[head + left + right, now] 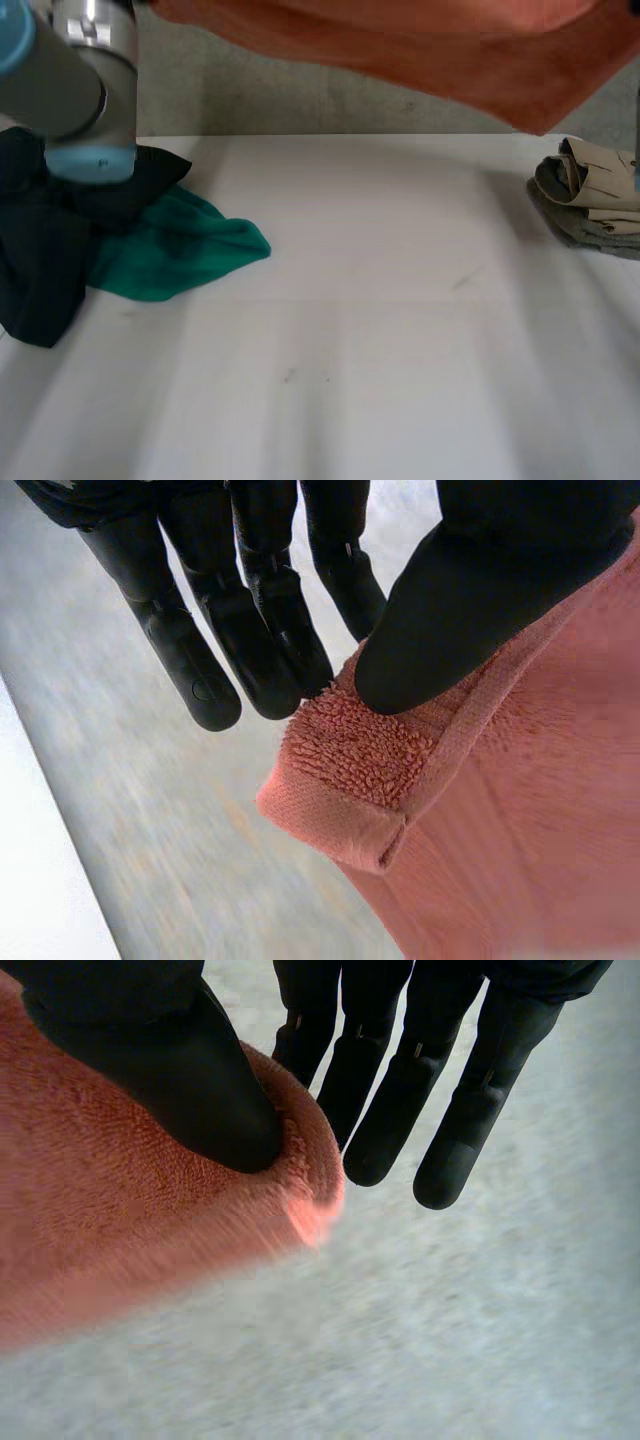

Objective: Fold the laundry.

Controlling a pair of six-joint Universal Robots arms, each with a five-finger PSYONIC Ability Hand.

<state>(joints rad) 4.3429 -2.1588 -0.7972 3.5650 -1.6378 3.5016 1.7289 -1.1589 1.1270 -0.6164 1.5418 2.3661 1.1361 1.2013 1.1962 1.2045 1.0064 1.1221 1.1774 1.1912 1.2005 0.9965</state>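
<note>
The orange terry towel [450, 60] hung above the white table [380, 330], not yet folded, its hemmed corner pinched between thumb and fingers of the left hand [460, 610] and another edge pinched likewise by the right hand [180, 1080]. Beyond, a dark-and-green heap [150, 250] awaited folding, while a beige-grey stack [585, 200] looked done.

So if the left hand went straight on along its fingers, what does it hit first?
Nothing close, as far as I can tell. The left hand pinches a corner of the orange towel; past its fingertips is blurred grey wall, depth unclear.
</note>
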